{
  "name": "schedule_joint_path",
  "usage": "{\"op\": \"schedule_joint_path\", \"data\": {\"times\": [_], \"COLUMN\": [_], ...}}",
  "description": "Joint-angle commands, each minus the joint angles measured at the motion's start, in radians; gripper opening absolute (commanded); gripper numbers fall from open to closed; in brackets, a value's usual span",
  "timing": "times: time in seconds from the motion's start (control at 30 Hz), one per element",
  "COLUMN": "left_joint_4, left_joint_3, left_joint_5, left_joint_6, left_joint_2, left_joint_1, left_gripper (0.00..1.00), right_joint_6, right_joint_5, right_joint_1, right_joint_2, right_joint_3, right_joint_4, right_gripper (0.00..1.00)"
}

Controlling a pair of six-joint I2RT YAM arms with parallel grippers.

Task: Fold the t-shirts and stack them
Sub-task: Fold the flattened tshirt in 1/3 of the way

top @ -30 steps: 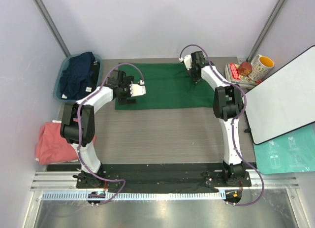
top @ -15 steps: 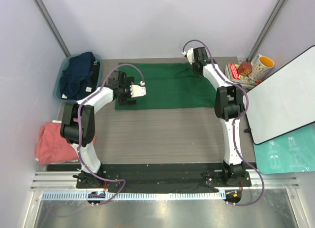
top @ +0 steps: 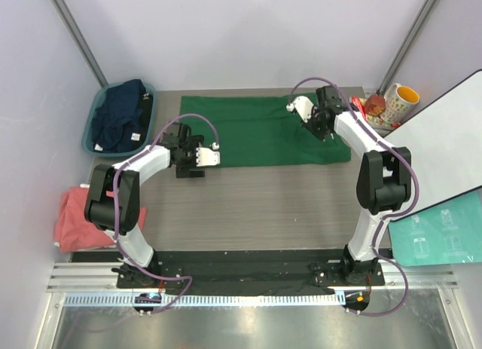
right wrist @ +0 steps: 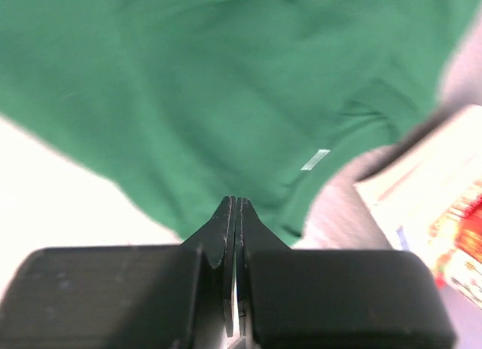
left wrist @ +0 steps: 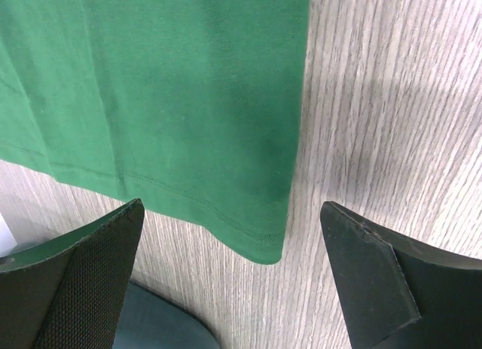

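- From above, the left gripper (top: 192, 168) hangs with its jaws spread wide over the near-left corner of the green t-shirt (top: 256, 130). The shirt lies flat on the table (top: 248, 206) and stretches away from this gripper toward the other arm.
- The right gripper (top: 321, 130) is raised over the shirt's right end, its jaws pressed together.
- Outward of the left gripper, a navy t-shirt (top: 120, 111) fills a teal tub (top: 88, 134). Back toward that arm's base, a salmon-pink t-shirt (top: 75, 217) lies at the table's edge.
- Just outward of the right gripper stand some books (top: 360, 111) and a mug (top: 403, 100).
- In the left wrist view, the two fingers (left wrist: 83, 289) stand far apart. The shirt's hemmed corner lies between them, just ahead of the tips and touching neither.
- In the blurred right wrist view, the fingertips (right wrist: 226, 221) meet. Green cloth with a white neck label (right wrist: 315, 159) lies straight ahead of them. Whether a fold is nipped between them cannot be told.
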Motion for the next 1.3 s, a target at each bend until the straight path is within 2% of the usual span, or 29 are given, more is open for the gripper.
{"op": "schedule_joint_path", "data": {"times": [0.0,0.1,0.17,0.2,0.23,0.3,0.33,0.43,0.47,0.6,0.8,1.1,1.27], "left_joint_4": [0.029,0.025,0.022,0.022,0.020,-0.012,-0.026,-0.043,-0.046,-0.054,-0.044,-0.003,-0.011], "left_joint_3": [0.022,0.023,0.025,0.026,0.032,0.042,0.042,0.006,-0.003,-0.037,-0.040,-0.015,0.003], "left_joint_5": [0.000,0.015,0.014,0.010,0.001,0.003,0.004,0.015,0.026,0.020,0.003,-0.017,-0.020], "left_joint_6": [-0.010,0.005,0.025,0.030,0.031,0.030,0.033,0.059,0.064,0.082,0.078,0.087,0.090], "left_joint_2": [-0.001,0.005,0.018,0.025,0.025,0.011,0.002,-0.041,-0.049,-0.049,-0.003,0.069,0.088], "left_joint_1": [0.002,0.003,0.003,0.003,0.003,0.003,0.003,0.003,0.003,0.002,0.002,0.002,0.002], "left_gripper": [1.00,0.90,0.80,0.79,0.80,0.89,0.96,1.00,1.00,1.00,1.00,1.00,0.91], "right_joint_6": [-0.064,-0.099,-0.113,-0.125,-0.135,-0.176,-0.204,-0.300,-0.317,-0.395,-0.512,-0.537,-0.546], "right_joint_5": [-0.089,-0.087,-0.087,-0.087,-0.089,-0.086,-0.087,-0.084,-0.081,-0.071,-0.009,0.028,0.028], "right_joint_1": [0.008,0.006,0.008,0.008,0.006,0.006,0.006,0.006,0.006,0.006,0.006,-0.006,-0.016], "right_joint_2": [-0.062,-0.076,-0.065,-0.061,-0.061,-0.088,-0.105,-0.189,-0.208,-0.252,-0.252,-0.096,-0.028], "right_joint_3": [-0.086,-0.142,-0.162,-0.156,-0.153,-0.165,-0.178,-0.260,-0.283,-0.400,-0.558,-0.531,-0.479], "right_joint_4": [-0.044,-0.052,-0.059,-0.076,-0.087,-0.095,-0.093,-0.064,-0.032,0.016,0.184,0.351,0.362], "right_gripper": [0.01,0.01,0.01,0.01,0.09,0.30,0.48,0.66,0.67,0.70,0.70,0.70,0.68]}}
